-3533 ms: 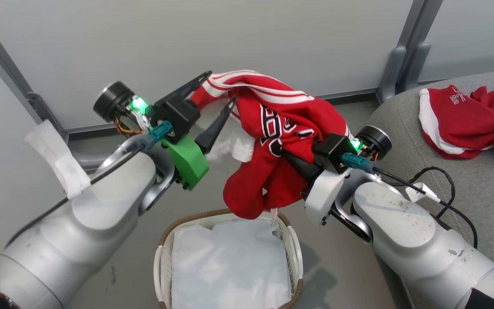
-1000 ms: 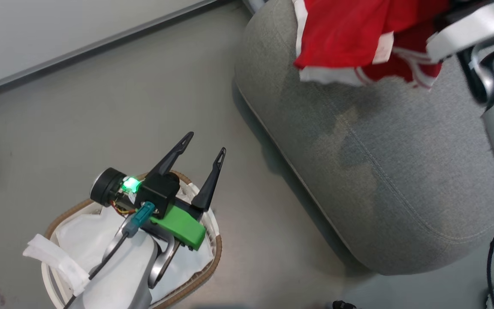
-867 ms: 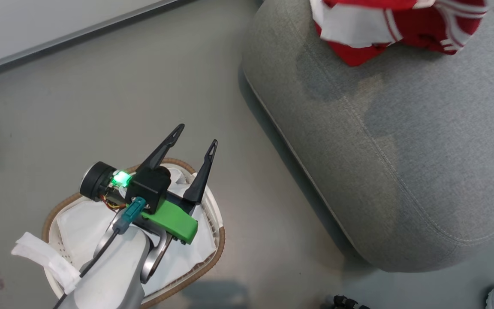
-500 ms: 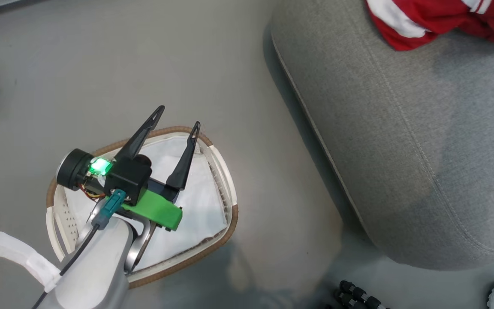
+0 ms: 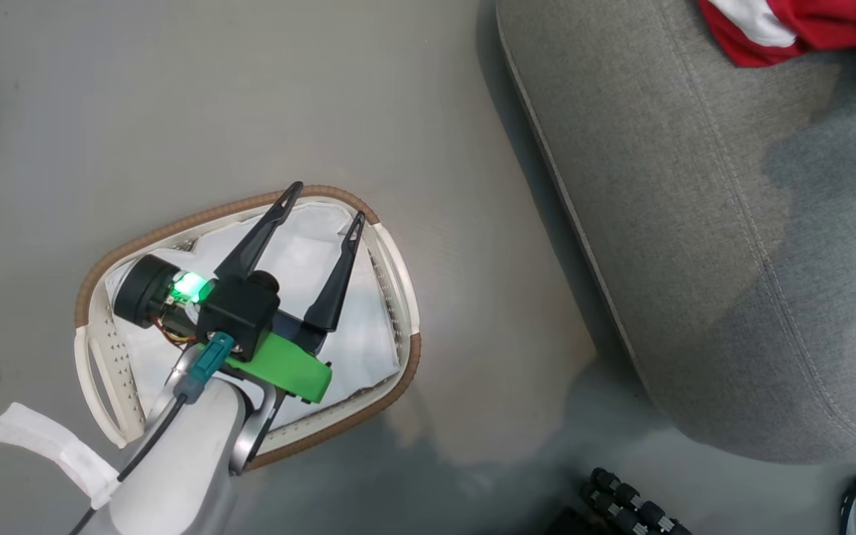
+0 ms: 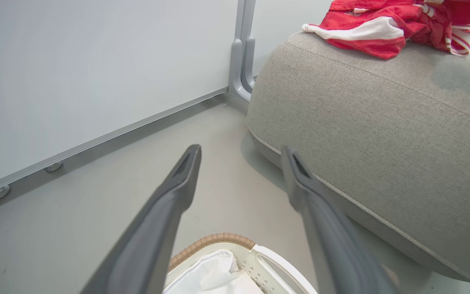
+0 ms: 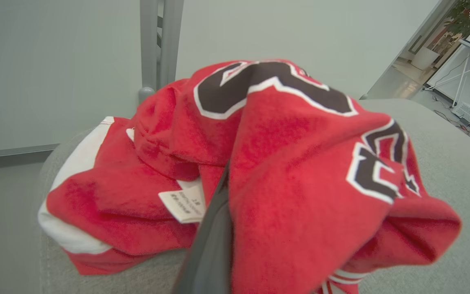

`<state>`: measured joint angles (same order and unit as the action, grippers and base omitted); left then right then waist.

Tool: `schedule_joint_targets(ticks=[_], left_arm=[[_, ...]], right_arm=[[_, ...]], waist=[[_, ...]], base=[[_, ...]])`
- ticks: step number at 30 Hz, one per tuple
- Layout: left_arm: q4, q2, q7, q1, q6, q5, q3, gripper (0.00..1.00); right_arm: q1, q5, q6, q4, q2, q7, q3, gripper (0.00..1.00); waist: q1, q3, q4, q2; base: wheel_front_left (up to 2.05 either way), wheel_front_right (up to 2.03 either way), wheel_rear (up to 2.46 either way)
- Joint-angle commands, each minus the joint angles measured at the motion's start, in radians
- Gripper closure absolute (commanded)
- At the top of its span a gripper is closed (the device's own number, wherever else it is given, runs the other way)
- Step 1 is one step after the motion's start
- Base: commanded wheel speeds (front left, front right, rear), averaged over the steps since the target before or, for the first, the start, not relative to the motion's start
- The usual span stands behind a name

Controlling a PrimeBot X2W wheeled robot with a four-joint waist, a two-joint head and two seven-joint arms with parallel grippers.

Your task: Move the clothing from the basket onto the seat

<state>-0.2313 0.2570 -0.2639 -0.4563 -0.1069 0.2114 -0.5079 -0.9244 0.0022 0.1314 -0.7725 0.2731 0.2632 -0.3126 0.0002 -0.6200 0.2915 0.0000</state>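
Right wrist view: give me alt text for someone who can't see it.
A crumpled red jersey with black-and-white numbers drapes the shut right gripper, above a grey seat. A second red jersey with white trim lies on the seat beside it.

Most of right gripper buried under jersey; one finger visible. Print on tag too small to read. Head view crops seat.
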Motion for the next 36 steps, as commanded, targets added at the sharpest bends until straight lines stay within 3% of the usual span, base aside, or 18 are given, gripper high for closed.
schedule_joint_targets(ticks=[1, 2, 3, 18, 24, 36], left_arm=[[0.002, -0.006, -0.001, 0.000, -0.006, -0.002, -0.002, 0.00], [0.000, -0.008, -0.001, 0.001, -0.005, 0.000, -0.003, 0.00], [-0.001, -0.011, -0.001, 0.002, -0.006, 0.002, -0.005, 0.00], [-0.026, -0.094, -0.001, 0.084, -0.008, 0.034, 0.061, 0.00], [-0.034, -0.140, -0.001, 0.140, -0.014, 0.035, 0.117, 0.00], [-0.017, -0.190, -0.001, 0.253, -0.012, 0.061, 0.300, 0.00]], right_arm=[[0.030, -0.007, -0.001, 0.013, 0.001, 0.002, -0.006, 0.51], [0.041, -0.009, -0.001, 0.022, -0.002, 0.002, -0.004, 0.04], [0.056, -0.010, -0.001, 0.032, -0.005, 0.002, -0.002, 0.00], [0.308, 0.015, -0.001, 0.203, 0.058, 0.002, 0.077, 0.00], [0.317, 0.023, -0.001, 0.225, 0.081, 0.002, 0.127, 0.00], [0.379, 0.032, -0.001, 0.279, -0.055, 0.002, 0.187, 0.00]], waist=[[-0.0002, 0.016, 0.005, 0.0000], [-0.0002, 0.023, 0.006, 0.0000], [-0.0002, 0.033, 0.006, 0.0000], [-0.0002, 0.263, -0.038, 0.0000], [-0.0002, 0.378, -0.102, 0.0000], [-0.0002, 0.486, -0.241, 0.0000]], base=[[0.00, 0.00, 0.00], [0.00, 0.00, 0.00], [0.00, 0.00, 0.00], [0.00, 0.00, 0.00], [0.00, 0.00, 0.00], [0.00, 0.00, 0.00]])
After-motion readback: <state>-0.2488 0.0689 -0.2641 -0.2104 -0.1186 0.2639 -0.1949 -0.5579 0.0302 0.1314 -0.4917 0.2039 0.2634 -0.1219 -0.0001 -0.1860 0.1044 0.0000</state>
